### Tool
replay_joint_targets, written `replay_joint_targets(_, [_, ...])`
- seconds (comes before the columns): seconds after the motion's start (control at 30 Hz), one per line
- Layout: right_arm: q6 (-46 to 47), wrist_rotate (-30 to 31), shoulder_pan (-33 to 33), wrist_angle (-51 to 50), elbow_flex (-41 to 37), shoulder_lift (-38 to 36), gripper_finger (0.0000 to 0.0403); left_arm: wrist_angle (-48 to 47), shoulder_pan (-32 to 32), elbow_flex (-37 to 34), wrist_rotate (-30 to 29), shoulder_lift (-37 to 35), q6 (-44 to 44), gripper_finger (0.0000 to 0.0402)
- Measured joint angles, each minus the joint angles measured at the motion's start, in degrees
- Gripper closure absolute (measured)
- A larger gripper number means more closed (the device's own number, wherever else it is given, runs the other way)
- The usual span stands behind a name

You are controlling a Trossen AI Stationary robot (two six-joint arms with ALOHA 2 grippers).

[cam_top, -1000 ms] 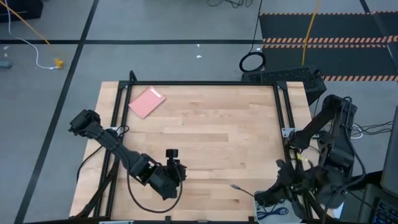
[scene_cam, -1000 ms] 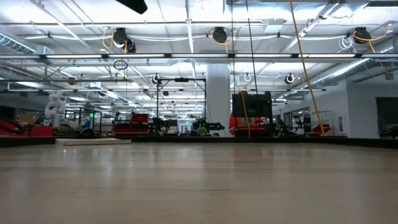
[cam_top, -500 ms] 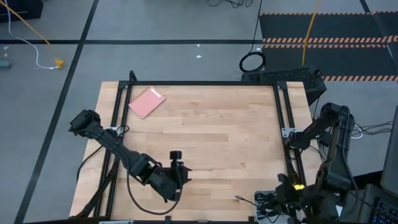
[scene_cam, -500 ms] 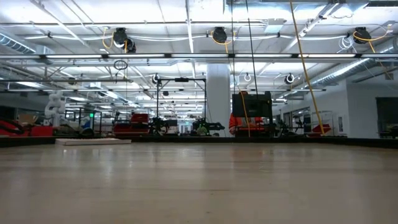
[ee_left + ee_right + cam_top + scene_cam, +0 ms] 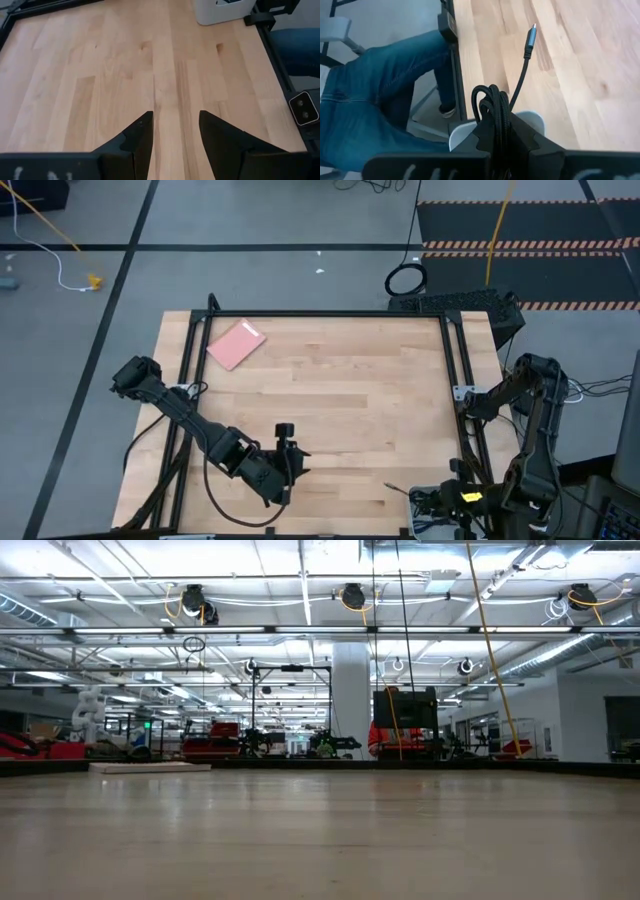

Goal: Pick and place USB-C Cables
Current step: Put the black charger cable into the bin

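Observation:
My right gripper (image 5: 500,131) is shut on a black USB-C cable (image 5: 492,102), a small looped bundle. One free end with its silver plug (image 5: 532,31) sticks out over the wood. In the high view this gripper (image 5: 432,502) is at the table's near right corner, and the plug (image 5: 390,488) points toward the table's middle. My left gripper (image 5: 176,127) is open above bare wood near the near edge (image 5: 290,452). Another cable, a dark blue bundle, shows in the white container. The low view shows neither gripper. My right gripper pinches the black cable's looped bundle (image 5: 496,116) between its two fingers, several strands together. The loops stand up past the fingertips and the plug end (image 5: 525,55) arches free beyond them. The cable is lifted clear of the table, above a white container (image 5: 532,120).
A white container (image 5: 220,12) sits at the table's near right corner. A flat pink object (image 5: 237,343) lies at the far left of the table. A black frame (image 5: 455,370) runs along the table's edges. A person's leg in jeans (image 5: 375,110) is beside the near edge.
My right gripper has drawn back toward the table's near right corner, carrying the black cable with it, and its arm has folded up. The plug end has stayed pointing toward the table's middle. My left gripper has shifted a little toward the right.

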Motion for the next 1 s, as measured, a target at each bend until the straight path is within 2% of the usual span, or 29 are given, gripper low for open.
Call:
replay_joint_targets(0.33, [3.51,3.35,4.17,-0.59,-0.09,0.14,0.0388,1.21,0.11,-0.02,0.02,0.0,1.18,0.024])
replay_joint_targets(0.47, [4.19,2.76,4.86,1.29,-2.71,0.22,0.0387,1.52,0.11,0.0,0.02,0.0,1.18,0.024])
replay_joint_targets(0.87, [11.82,-7.54,5.0,1.59,-7.86,0.27,0.0386,2.3,0.37,0.0,0.0,0.0,1.61,0.024])
replay_joint_targets(1.0, [12.34,-8.67,5.0,1.63,-7.97,0.27,0.0386,2.87,0.44,-0.02,0.02,0.0,1.62,0.024])
